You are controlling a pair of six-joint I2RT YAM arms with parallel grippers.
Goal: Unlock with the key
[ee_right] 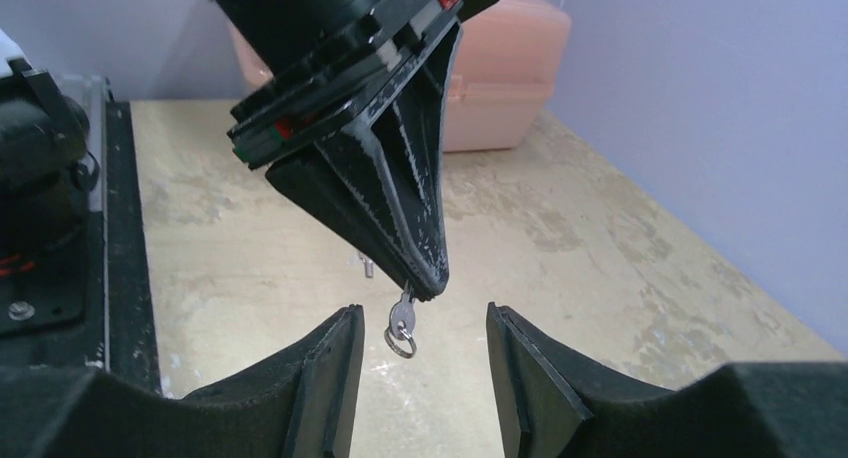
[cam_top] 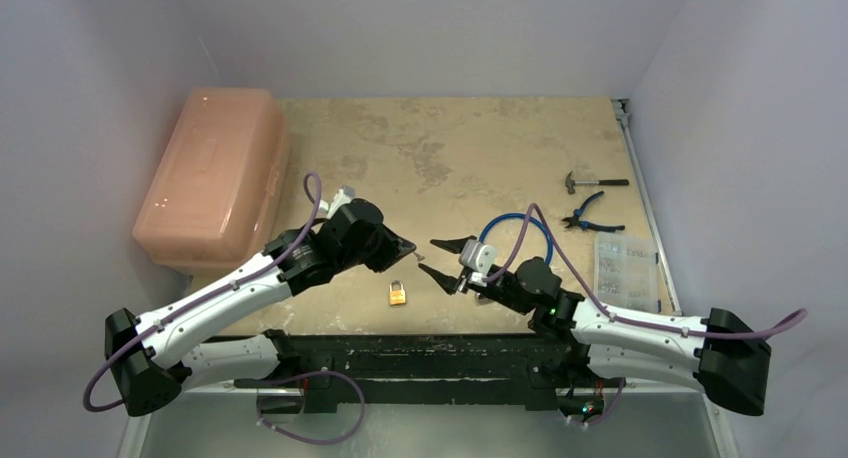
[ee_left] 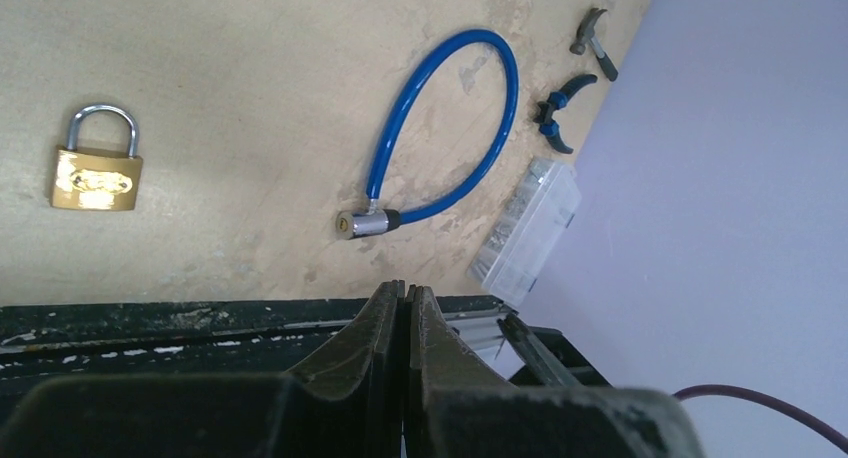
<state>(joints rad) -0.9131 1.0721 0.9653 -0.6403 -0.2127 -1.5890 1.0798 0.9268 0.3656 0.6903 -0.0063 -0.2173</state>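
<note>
A brass padlock (cam_top: pixel 398 294) lies flat on the table near the front edge; it also shows in the left wrist view (ee_left: pixel 97 173). My left gripper (cam_top: pixel 410 246) is shut on a small silver key (ee_right: pixel 402 326) with a ring, which hangs from its fingertips above the table. In the left wrist view the fingers (ee_left: pixel 385 308) are pressed together and the key is hidden. My right gripper (cam_top: pixel 436 259) is open, facing the left one. In the right wrist view the key hangs between its spread fingers (ee_right: pixel 340 348), touching neither; the gripper (ee_right: pixel 424 312) is empty.
A blue cable lock (cam_top: pixel 512 224) lies behind the right gripper, also in the left wrist view (ee_left: pixel 455 128). A hammer (cam_top: pixel 592 182), pliers (cam_top: pixel 592 216) and a clear parts box (cam_top: pixel 625 270) are at the right. A pink plastic case (cam_top: pixel 212 176) stands at the left.
</note>
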